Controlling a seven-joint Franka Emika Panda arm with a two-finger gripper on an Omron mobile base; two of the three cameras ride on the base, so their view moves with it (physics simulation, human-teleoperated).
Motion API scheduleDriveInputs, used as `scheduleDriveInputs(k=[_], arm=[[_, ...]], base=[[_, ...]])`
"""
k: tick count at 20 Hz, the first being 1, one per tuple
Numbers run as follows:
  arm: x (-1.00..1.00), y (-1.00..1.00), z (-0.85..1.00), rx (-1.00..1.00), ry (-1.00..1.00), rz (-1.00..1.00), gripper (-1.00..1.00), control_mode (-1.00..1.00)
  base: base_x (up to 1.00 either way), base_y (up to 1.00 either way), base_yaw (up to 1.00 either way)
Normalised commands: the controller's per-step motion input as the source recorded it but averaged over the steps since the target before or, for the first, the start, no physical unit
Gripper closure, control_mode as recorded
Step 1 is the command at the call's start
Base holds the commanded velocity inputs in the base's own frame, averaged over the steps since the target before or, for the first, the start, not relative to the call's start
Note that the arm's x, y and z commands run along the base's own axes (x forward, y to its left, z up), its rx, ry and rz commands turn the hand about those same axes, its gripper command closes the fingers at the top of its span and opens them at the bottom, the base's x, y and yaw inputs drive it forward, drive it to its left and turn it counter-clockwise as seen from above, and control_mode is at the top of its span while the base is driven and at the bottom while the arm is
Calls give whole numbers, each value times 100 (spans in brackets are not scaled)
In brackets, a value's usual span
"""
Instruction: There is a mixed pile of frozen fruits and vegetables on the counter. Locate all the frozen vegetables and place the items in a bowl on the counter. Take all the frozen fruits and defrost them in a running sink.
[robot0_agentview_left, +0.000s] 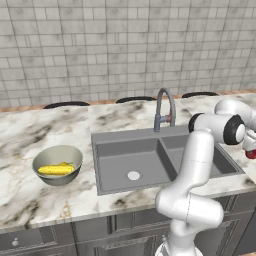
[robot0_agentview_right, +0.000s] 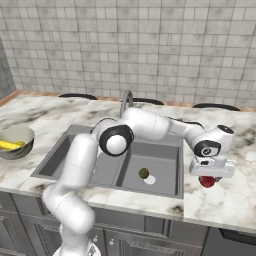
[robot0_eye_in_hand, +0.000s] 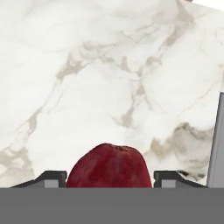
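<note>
Red fruit (robot0_eye_in_hand: 109, 165) sits between the two dark tips of the gripper (robot0_eye_in_hand: 109, 177) in the hand view, with marble bench (robot0_eye_in_hand: 87, 78) behind it. The tips press on both sides of the fruit, so the gripper is pinching it. From the right base view you can see more: the gripper (robot0_agentview_right: 209, 176) hangs over the bench (robot0_agentview_right: 225, 200) just to the right of the sink (robot0_agentview_right: 75, 150), and the red fruit (robot0_agentview_right: 207, 181) peeks out under it. I cannot tell if the fruit touches the bench.

That view also looks down into the right basin, where a small olive-brown lump (robot0_agentview_right: 144, 173) lies just beside the round drain (robot0_agentview_right: 150, 180).

On the left base view, the arm hides most of the right basin. But this view looks straight into the bowl (robot0_agentview_left: 57, 162), which stands on the bench (robot0_agentview_left: 30, 200) left of the sink (robot0_agentview_left: 130, 155). A yellow corn cob (robot0_agentview_left: 56, 170) lies inside it. The tall faucet (robot0_agentview_left: 164, 107) curves up behind the sink.
</note>
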Motion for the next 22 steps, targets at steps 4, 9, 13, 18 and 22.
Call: scheduleDriveInputs(k=[4,9,13,18,22], arm=[[0,0,-21,0,2,-1,100,-100],[1,2,-4,0,-1,-1,100,-100],[-15,9,21,1,0,-3,100,-100],[-25,30,67,4,-1,0,100,-100],[-18,38,49,4,-3,0,100,-100]], base=[[0,0,0],[0,0,0],[0,0,0],[0,0,0],[0,0,0]])
